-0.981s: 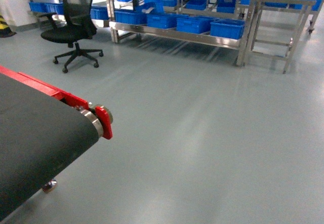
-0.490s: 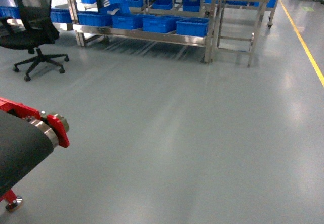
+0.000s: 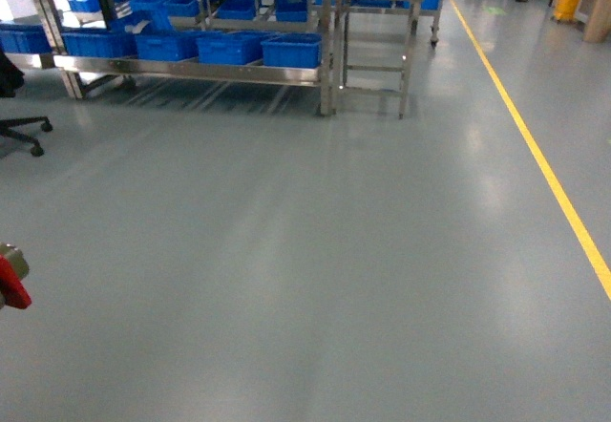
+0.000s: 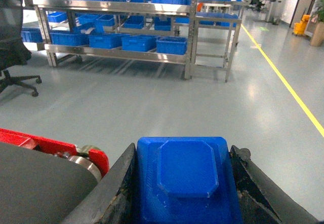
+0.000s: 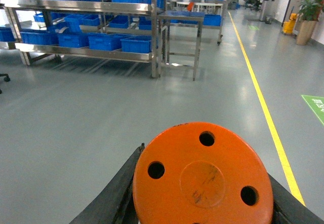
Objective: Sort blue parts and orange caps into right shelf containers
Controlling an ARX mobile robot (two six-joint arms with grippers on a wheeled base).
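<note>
While the left claw [image 4: 185, 183] grips a blue part [image 4: 186, 176] between its dark fingers [image 4: 114, 191], the right claw [image 5: 202, 183] clamps an orange cap [image 5: 202, 176] with round holes. Beside the left claw sits a red-framed belt end [image 4: 76, 155]. Beyond the grey floor [image 3: 315, 250] with its yellow line [image 3: 535, 155], a steel shelf [image 3: 181, 69] carries blue crates [image 3: 291, 52].

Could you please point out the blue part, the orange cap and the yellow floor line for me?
blue part [image 4: 186, 176], left wrist view, raised octagonal top face.
orange cap [image 5: 201, 176], right wrist view, centre of its disc.
yellow line [image 3: 535, 155], head view, mid-stretch.
</note>
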